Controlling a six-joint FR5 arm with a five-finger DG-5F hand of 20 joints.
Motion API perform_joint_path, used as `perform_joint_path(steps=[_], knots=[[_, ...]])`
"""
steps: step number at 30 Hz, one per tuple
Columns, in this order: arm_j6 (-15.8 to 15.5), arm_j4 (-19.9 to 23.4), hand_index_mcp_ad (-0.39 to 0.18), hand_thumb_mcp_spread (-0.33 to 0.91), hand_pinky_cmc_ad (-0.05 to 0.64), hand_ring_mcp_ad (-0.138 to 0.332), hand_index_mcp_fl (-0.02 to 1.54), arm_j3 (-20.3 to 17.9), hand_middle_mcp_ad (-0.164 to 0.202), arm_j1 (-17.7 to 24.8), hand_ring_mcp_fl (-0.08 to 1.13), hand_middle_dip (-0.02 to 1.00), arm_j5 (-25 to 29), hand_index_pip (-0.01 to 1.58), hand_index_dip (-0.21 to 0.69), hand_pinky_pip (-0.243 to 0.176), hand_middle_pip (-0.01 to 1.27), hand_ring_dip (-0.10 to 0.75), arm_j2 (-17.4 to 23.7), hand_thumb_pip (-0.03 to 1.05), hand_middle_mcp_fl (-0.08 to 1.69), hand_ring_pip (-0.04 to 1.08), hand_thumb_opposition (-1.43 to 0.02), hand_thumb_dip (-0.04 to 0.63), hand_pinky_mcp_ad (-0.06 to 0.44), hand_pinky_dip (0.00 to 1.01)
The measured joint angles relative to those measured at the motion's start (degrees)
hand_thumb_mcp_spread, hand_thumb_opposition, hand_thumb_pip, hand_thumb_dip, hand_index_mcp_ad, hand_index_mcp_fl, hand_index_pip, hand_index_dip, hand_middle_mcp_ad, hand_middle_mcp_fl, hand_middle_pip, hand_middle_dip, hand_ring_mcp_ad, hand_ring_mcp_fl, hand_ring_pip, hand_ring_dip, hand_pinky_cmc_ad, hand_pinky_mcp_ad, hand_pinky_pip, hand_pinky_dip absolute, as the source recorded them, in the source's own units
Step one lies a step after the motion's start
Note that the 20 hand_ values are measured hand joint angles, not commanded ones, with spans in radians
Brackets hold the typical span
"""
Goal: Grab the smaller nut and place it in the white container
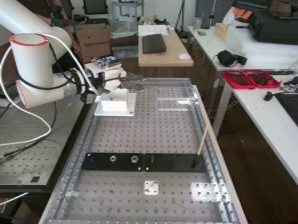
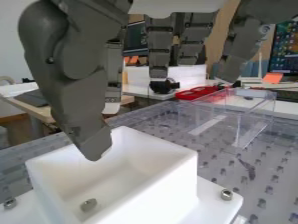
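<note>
The smaller nut (image 2: 88, 204) lay on the floor of the white container (image 2: 156, 186), tilted or flat, it was hard to tell which; its hole could not be made out clearly. Above it hung the robot hand (image 2: 159, 52), its fingers loosely straightened, with nothing held, and its thumb (image 2: 73, 95) reaching down over the container's opening.

With the nut inside, the placing looked done, and what remained was likely a clean withdrawal. That called for a straight, slow lift, the fingers kept relaxed until the thumb's tip stood well above the rim; a sideways move too soon could have caught a wall and jolted the container. The clear plastic box (image 2: 251, 120) beyond also wanted some room, its edges being faint against the tabletop (image 1: 136, 132).

The thumb covered part of the rim and inner wall, and the container's lower part was cut off by the wrist view's edge. In the high view the hand blended into clutter behind. On the black bar (image 1: 174, 162) stood the larger nut (image 1: 113, 158) and the bearing (image 1: 134, 159).
</note>
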Motion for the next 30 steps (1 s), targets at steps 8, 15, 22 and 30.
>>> perform_joint_path(steps=[8,15,22,30], knots=[[4.4,2.1,-0.264,0.44,0.382,0.091,0.02,-0.6,0.063,-1.8,0.02,0.3,6.4,1.0,-0.024,0.017,0.13,0.152,2.6,0.62,0.1,0.1,-0.9,0.19,0.3,0.28],[8.0,1.5,-0.239,0.39,0.38,0.094,0.02,0.0,0.065,-4.8,0.02,0.3,18.4,0.91,-0.028,0.0,0.13,0.152,8.9,0.62,0.1,0.1,-0.87,0.188,0.304,0.32],[8.7,-3.8,-0.225,0.38,0.38,0.098,0.02,3.9,0.065,-5.5,0.02,0.3,32.5,0.84,-0.028,-0.028,0.13,0.152,13.3,0.6,0.1,0.1,-0.85,0.188,0.304,0.37],[11.1,-8.8,-0.175,0.29,0.393,0.106,0.02,9.2,0.066,-4.9,0.01,0.3,44.8,0.71,-0.028,-0.059,0.13,0.152,14.3,0.6,0.1,0.1,-0.79,0.188,0.314,0.46]])
